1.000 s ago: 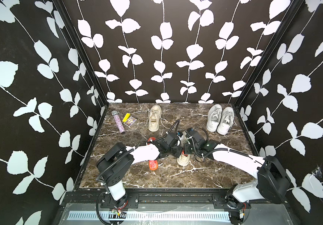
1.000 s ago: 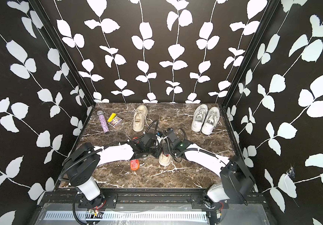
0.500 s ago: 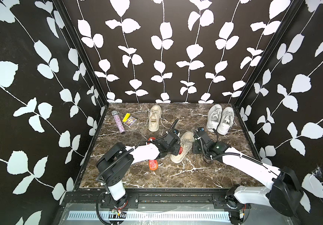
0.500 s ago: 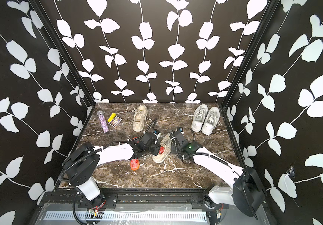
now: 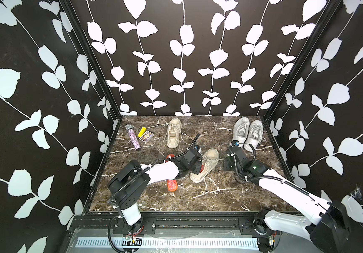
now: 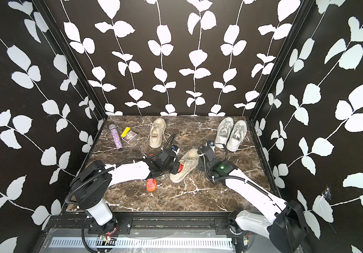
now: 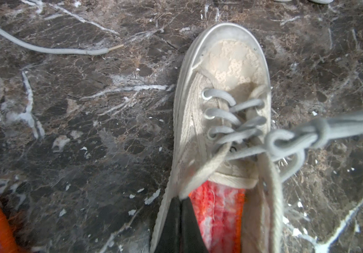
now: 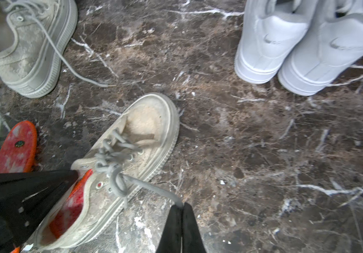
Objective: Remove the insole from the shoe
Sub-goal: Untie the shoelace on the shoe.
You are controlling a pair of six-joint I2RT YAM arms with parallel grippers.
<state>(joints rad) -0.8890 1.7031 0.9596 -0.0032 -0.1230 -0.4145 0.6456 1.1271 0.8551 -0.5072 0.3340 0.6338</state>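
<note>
Red insole (image 7: 217,208) sits inside the beige shoe (image 5: 205,165) mid-frame, so use the right end effector (image 8: 181,208), pinched on the lace (image 8: 152,188), as an anchor and make sure the shut left end effector (image 7: 181,203) really has the insole's edge before peeling.

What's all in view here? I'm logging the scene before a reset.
beige shoe: 1, beige, mid-table, laced.
insole: 1, red-orange, inside that shoe.
loose insole: 1, red-orange, under the left arm.
second beige shoe: 1, beige, back centre.
white sneakers: 2, white, back right.
glitter tube: 1, purple, back left.
yellow block: 1, yellow, beside the tube.
card box: 1, multicoloured, beside the block.
table: 1, brown marble, underneath everything.
left gripper: 1, black, shut at the shoe's opening.
right gripper: 1, black, shut on the lace.
</note>
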